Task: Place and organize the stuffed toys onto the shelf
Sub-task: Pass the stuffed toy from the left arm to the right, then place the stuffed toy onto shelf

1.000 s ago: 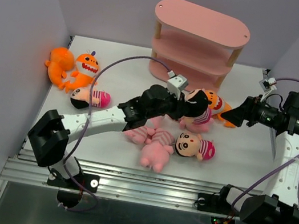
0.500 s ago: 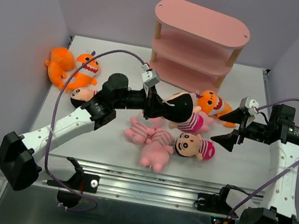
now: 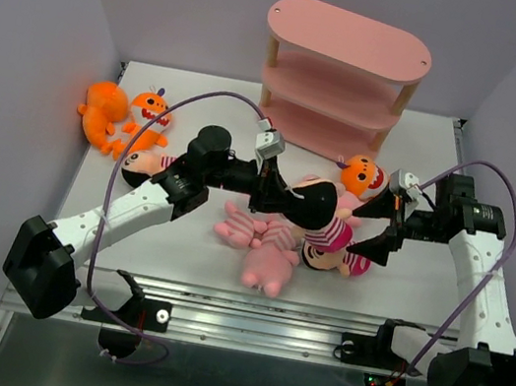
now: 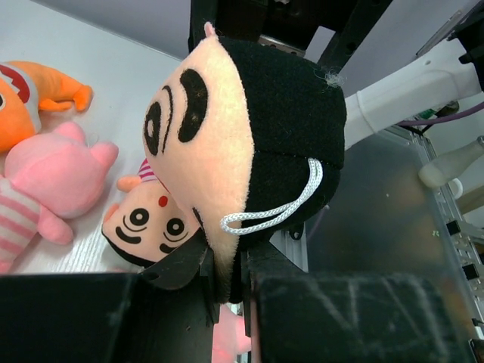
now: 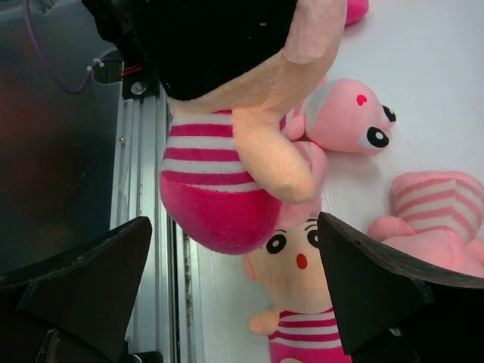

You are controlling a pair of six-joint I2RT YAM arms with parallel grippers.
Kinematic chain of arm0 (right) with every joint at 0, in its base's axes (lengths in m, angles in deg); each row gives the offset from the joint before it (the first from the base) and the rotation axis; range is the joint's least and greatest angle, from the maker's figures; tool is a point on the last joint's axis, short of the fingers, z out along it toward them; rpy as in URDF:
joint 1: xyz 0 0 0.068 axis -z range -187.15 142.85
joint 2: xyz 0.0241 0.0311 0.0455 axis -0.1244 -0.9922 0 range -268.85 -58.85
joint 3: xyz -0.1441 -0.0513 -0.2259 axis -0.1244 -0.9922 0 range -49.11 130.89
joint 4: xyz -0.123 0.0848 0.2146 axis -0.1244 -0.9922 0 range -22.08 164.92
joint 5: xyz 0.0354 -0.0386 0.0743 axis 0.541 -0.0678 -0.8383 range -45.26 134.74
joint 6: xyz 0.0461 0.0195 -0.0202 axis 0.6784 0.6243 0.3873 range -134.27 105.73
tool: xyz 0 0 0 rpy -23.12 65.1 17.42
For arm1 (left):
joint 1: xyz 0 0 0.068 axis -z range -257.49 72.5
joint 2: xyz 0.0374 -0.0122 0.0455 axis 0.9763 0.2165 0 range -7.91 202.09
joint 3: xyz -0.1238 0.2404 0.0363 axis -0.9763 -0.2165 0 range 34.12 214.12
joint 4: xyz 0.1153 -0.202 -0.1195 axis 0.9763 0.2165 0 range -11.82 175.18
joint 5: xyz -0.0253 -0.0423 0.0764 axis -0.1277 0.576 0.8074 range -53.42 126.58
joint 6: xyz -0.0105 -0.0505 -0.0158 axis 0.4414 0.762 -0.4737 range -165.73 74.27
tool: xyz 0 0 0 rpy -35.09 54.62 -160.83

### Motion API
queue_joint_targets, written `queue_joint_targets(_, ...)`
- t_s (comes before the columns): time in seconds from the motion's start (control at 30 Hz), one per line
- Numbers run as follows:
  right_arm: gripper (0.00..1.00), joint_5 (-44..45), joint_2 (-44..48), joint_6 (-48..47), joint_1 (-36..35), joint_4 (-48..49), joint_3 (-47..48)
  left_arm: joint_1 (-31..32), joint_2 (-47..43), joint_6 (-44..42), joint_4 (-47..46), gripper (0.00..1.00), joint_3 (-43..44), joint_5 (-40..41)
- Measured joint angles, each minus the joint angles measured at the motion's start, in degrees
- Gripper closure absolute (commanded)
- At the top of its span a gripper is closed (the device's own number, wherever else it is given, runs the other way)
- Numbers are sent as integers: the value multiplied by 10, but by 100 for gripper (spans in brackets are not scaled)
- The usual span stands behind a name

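Top external view: the left gripper (image 3: 282,195) is clamped narrow on the black-haired head of the held doll (image 3: 313,208), above the desk (image 3: 426,148) centre and in front of the shelf (image 3: 349,44). The doll's striped body sits between the wide-spread fingers of the right gripper (image 3: 379,230), clear of both.

Hidden items:
- The lower doll (image 3: 336,260) lies on the desk, partly covered by the held doll.
- The left doll (image 3: 148,166), near the left edge, is half covered by the left arm.
- A third pig (image 3: 312,183) shows only as a pink head behind the held doll.

Counts:
- Dolls: three.
- Orange monsters: three, two touching (image 3: 102,114) (image 3: 150,114) at the far-left corner and one (image 3: 361,176) just before the shelf.
- Pigs: three, two of them overlapping (image 3: 242,228) (image 3: 270,265) toward the near edge.
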Motion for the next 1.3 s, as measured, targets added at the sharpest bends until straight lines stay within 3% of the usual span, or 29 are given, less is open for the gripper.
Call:
queue_joint_targets(0.2, 14, -7, -25, 2, -29, 1, -2, 0, 0, 11, -21, 100, 2, -8)
queue_joint_targets(0.33, 36, -17, -34, 25, -58, 9, -11, 0, 0, 21, -38, 100, 2, -9)
queue_joint_targets(0.37, 48, -18, -36, 31, -63, 11, -12, 0, 0, 23, -40, 100, 2, -9)
queue_joint_targets(0.47, 66, -23, -41, 42, -73, 17, -12, 0, 0, 28, -48, 100, 2, -9)
queue_joint_targets(0.6, 78, -33, -40, 63, -73, 30, -11, 0, 0, 30, -54, 100, 2, -2)
queue_joint_targets(0.67, 88, -35, -39, 83, -73, 45, -11, 0, -2, 29, -55, 100, 1, 6)
queue_joint_targets(0.73, 98, -35, -32, 116, -73, 70, -12, 0, -8, 27, -54, 86, -2, 19)
queue_joint_targets(0.77, 99, -35, -24, 143, -73, 90, -14, 0, -12, 25, -51, 70, -3, 26)
queue_joint_targets(0.87, 99, -22, 2, 238, -73, 164, -27, 0, -30, 9, -33, 50, -4, 70)
queue_joint_targets(1.1, 99, 58, 68, 437, -73, 330, -57, -3, -94, -51, 35, 37, -4, 200)
queue_joint_targets(1.3, 99, 113, 45, 497, -73, 369, -54, -6, -132, -88, 68, 26, -5, 283)
